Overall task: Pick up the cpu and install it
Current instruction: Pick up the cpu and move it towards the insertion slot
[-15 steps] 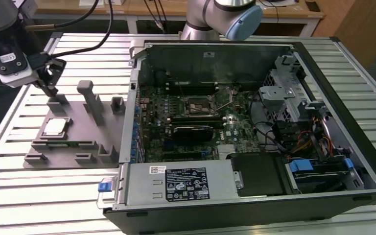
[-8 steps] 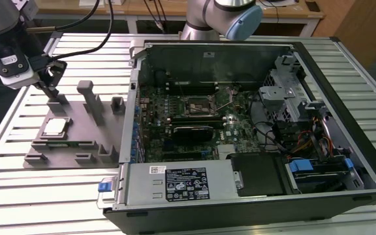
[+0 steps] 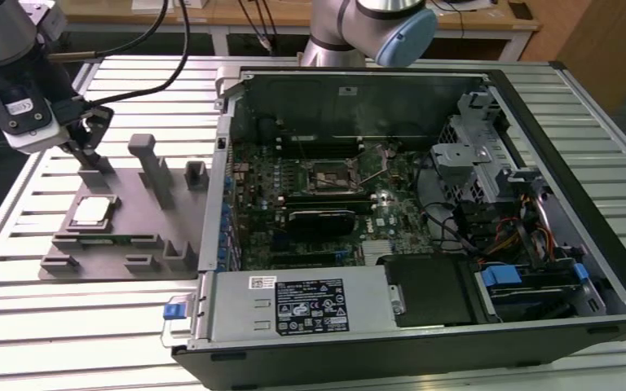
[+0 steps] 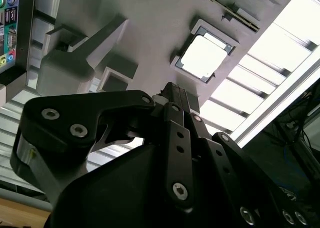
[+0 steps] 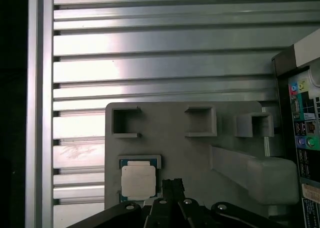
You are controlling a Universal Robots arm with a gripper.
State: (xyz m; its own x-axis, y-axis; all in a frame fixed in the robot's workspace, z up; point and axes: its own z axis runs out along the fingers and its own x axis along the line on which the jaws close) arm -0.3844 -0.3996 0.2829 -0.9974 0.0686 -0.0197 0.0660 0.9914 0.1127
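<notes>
One cpu lies flat in its tray pocket — pincer, closed on nothing, hovers over that tray, just beside it.

cpu in holder tray | tray at the exterior view's left of computer case | both on table

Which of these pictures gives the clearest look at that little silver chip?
The first wrist view: the chip faces the camera squarely in the grey tray. The second wrist view shows it tilted and glare-washed; the exterior view shows it from farther off.
</notes>
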